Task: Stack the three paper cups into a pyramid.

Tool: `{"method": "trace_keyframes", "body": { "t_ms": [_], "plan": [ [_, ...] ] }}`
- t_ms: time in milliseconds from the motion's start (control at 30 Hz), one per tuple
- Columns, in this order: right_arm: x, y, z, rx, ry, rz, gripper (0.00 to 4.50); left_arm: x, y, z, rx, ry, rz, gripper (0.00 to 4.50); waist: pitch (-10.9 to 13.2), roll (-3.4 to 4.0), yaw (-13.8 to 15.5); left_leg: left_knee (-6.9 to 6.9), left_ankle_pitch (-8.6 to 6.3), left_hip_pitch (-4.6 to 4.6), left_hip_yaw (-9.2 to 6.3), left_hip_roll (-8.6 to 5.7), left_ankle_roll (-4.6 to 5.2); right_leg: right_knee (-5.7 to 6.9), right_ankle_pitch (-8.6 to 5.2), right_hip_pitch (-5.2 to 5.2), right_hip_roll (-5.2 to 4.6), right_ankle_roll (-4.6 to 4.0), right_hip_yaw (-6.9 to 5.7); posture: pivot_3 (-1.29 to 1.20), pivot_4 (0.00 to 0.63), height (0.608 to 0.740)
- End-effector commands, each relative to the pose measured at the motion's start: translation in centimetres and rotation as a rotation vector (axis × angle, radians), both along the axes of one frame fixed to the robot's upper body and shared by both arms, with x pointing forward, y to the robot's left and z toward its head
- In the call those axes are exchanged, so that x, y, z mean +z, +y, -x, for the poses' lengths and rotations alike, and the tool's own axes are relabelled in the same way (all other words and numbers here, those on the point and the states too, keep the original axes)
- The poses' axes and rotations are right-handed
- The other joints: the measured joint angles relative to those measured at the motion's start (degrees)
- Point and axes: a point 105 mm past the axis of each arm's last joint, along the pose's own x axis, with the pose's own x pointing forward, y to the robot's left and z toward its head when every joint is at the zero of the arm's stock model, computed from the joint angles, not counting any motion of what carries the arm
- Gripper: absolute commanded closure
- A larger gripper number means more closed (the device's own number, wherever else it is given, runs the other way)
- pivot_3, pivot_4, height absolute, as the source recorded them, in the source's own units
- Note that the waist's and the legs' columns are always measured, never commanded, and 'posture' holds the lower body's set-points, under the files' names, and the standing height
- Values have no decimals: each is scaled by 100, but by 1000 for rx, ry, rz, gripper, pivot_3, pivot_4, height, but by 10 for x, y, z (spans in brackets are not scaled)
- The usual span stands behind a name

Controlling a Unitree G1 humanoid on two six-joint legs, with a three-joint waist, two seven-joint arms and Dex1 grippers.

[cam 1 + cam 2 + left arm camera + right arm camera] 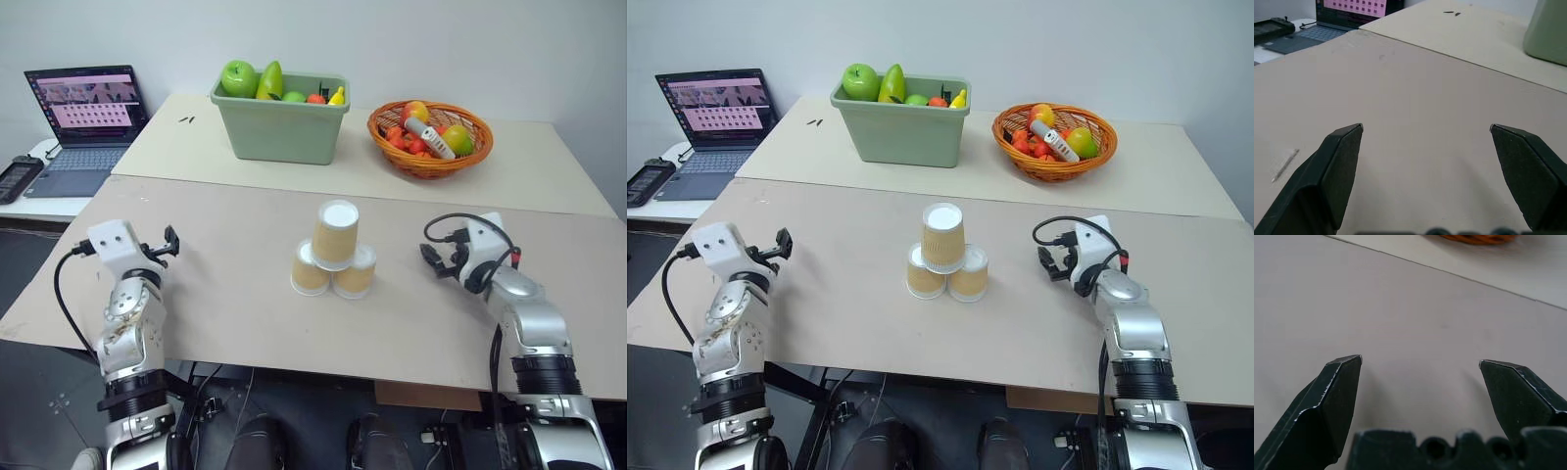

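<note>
Left pincer [172, 241] and right pincer [434, 258] spread wide, empty, flanking three paper cups [333, 251] already pyramided (two below, one atop) on tabletop [225, 304]; stacking apparently done.

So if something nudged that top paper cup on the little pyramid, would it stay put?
Probably not. The top cup sits upside down, bridging the rims of two lower cups, so its footing looks narrow and it would likely tip or slide off. Being thin paper, it is probably very light and easily dented. Tapered and round, it might roll in a curve on the table.
</note>
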Motion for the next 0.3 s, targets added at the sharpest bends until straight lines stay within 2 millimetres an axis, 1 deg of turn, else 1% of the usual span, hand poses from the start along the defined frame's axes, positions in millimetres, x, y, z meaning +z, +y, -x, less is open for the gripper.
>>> {"method": "trace_keyframes", "body": {
  "t_ms": [33, 133, 300],
  "plan": [
    [18, -22, 3, -106, -97, -16, 0, 11, 7, 2, 32, -58, -26, 54, 0, 0, 0, 0, 0, 0, 0, 0, 0, 0, 0, 0, 0, 0, 0, 0, 150, 674],
    [19, -25, 5, -119, -105, -23, 0, 9, 10, 0, 34, -62, -19, 54, 0, 1, -25, 0, 0, 0, 1, 0, 0, 0, 0, 0, 0, 0, 1, 0, 150, 674],
    [14, -22, 6, -119, -96, -31, 0, 9, 10, -3, 14, -61, -45, 54, 0, 1, -45, 0, 0, 0, 1, 1, 0, 1, 0, 0, 0, 0, 1, 0, 150, 674]
  ]
}}
